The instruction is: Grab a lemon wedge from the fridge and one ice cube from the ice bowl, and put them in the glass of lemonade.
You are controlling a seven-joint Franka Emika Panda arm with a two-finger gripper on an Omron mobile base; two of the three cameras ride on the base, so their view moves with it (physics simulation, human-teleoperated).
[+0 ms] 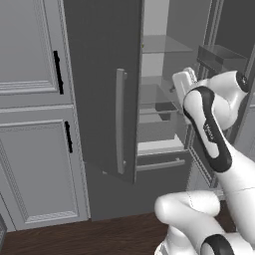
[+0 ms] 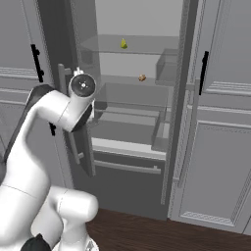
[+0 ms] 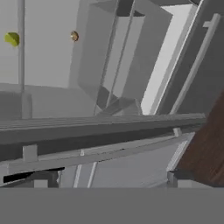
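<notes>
Yellow lemon wedge (image 2: 124, 44) on fridge (image 2: 137, 122) shelf in right view, tool (image 3: 109, 179) spread wide

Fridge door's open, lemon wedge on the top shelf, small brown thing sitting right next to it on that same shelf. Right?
Not quite. In the right base view the lemon wedge is on the top shelf of the open fridge, but the brown thing sits one shelf lower.

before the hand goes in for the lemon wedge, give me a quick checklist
1. Fridge doors open: ok, shelves exposed.
2. Lemon wedge located: ok, on an upper shelf.
3. Not confused with the small brown thing: ok, it sits one shelf lower, to the right.
4. Hand open: ok, fingertips wide apart, nothing between them.
5. Hand aimed at the wedge: not ok, wedge sits far off-centre in the hand view.
6. Door handle clear of the hand: cannot tell.
</notes>
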